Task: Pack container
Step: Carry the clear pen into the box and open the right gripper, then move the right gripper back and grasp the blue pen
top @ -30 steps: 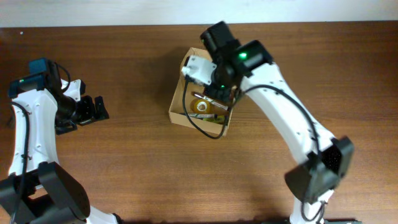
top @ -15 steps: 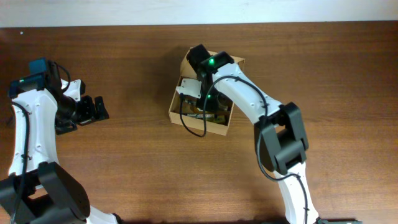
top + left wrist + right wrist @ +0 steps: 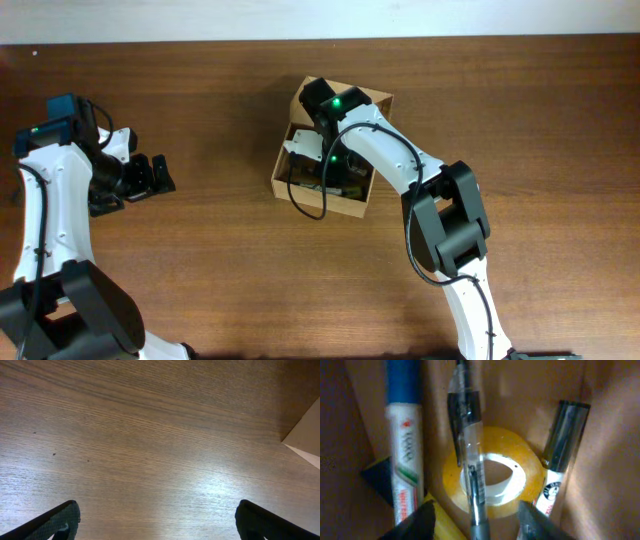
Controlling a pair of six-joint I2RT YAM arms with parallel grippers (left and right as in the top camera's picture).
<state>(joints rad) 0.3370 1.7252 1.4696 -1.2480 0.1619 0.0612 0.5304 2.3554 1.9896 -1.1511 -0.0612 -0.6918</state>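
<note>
Robot lab or test bench with an office feel. Evidence: two white-and-black robot arms, the left arm [image 3: 45, 200] and the right arm [image 3: 400, 165], work at a brown wood-grain worktop [image 3: 200, 260]. A plain white wall [image 3: 150, 20] runs along its far edge, and cables run along the arms. The goods are office stationery, sitting in an open cardboard container [image 3: 283, 172]: a blue-capped whiteboard marker [image 3: 405, 460], a clear pen [image 3: 472, 460], a roll of yellowish tape [image 3: 530, 475] and a black-capped marker [image 3: 560, 450].
</note>
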